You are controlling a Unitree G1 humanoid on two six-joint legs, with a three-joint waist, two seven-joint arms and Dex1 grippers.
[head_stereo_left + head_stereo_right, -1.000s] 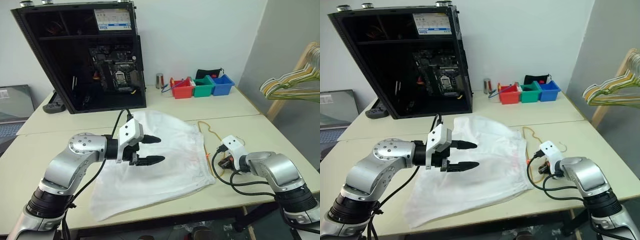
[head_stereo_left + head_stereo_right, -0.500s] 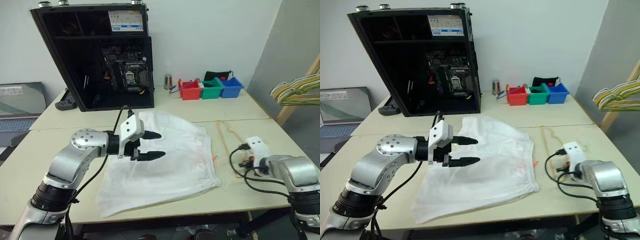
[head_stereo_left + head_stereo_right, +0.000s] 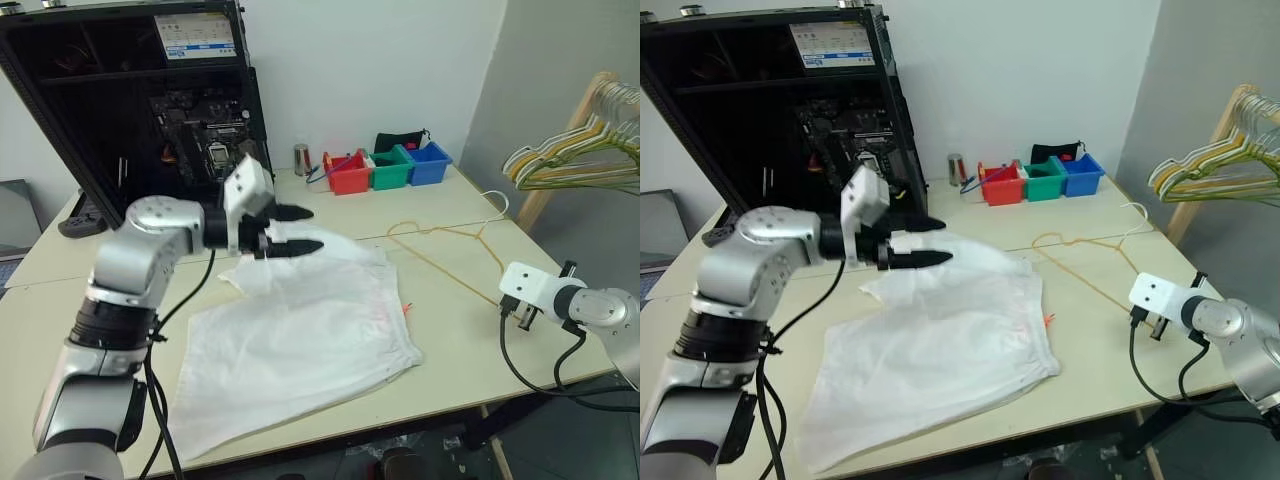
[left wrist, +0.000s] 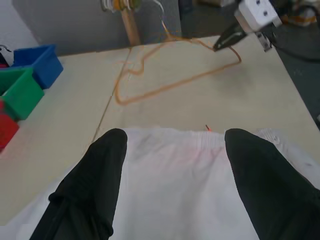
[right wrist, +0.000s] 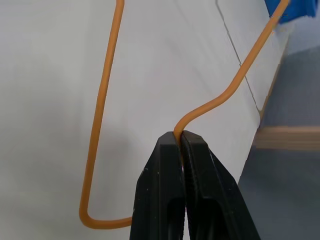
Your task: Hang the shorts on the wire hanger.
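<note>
Lifted now, the left gripper (image 3: 298, 229), up from low over the middle of the shorts (image 3: 300, 340) to a spot above their far edge, toward the black computer case (image 3: 130, 90); jaws as wide apart as before, nothing between them. Swung outward to the right, the right gripper (image 3: 1153, 322), away from the waistband and out toward the bench (image 3: 470, 330) edge, jaws clamped on the wire hanger (image 5: 180, 132). Dragged along with it, the hanger, no longer tucked tight beside the waistband but spread out across the bare bench to the right of the shorts, its triangle open to view, well apart from the orange drawstring (image 3: 406, 308).
</note>
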